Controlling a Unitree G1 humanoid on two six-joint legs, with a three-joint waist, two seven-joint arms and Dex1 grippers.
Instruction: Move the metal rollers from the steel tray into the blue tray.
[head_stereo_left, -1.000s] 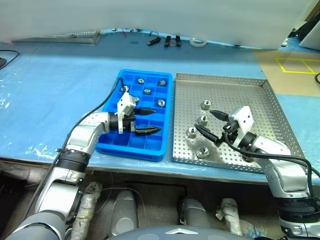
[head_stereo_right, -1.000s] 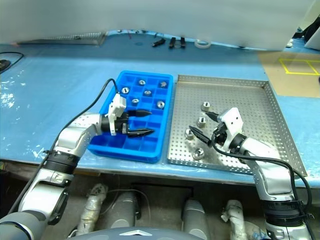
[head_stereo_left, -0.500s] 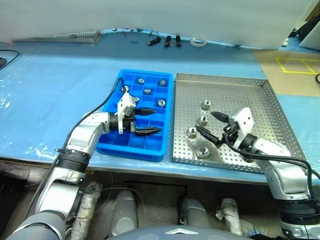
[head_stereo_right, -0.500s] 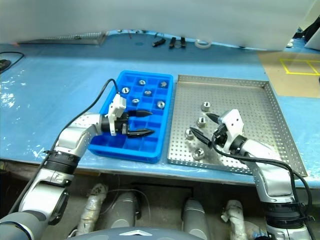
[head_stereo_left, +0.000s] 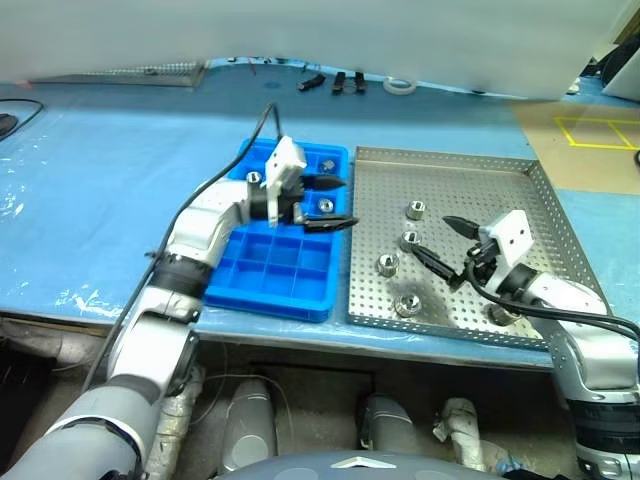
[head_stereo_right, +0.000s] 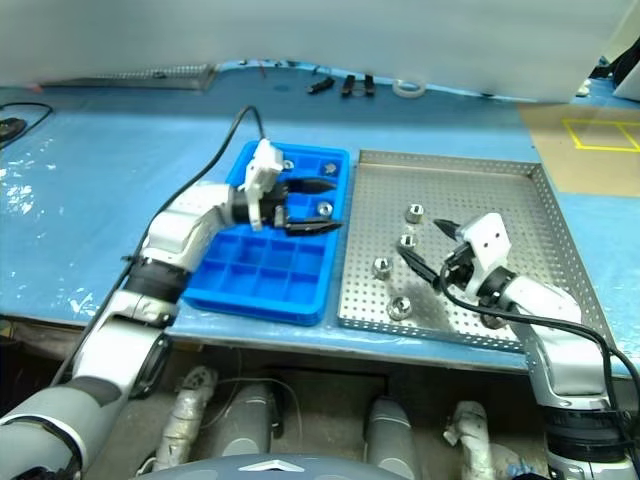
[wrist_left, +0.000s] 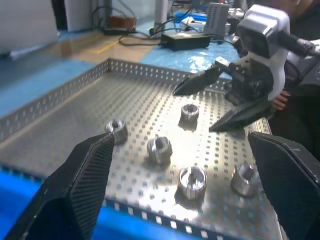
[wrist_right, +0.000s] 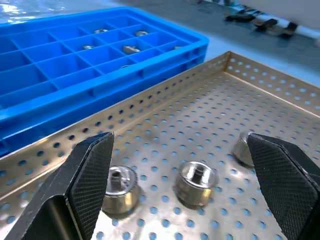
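metal rollers (wrist_right: 196, 177) on steel tray (wrist_right: 300, 105), blue tray (wrist_right: 45, 100) beside

No legible txt, labels or nos. anywhere.

On the tabletop (head_stereo_left: 100, 180) I have the blue tray (head_stereo_left: 270, 285) on the left and the steel tray (head_stereo_left: 520, 200) just beside it on the right, long sides next to each other. Several metal rollers (head_stereo_left: 416, 210) lie in the left half of the steel tray, with one more near its near right rim; a few others sit in the blue tray's far compartments. My left pincer (head_stereo_left: 335, 204) hangs over the blue tray's far right part. My right pincer (head_stereo_left: 443, 241) hangs over the steel tray, right of the rollers.
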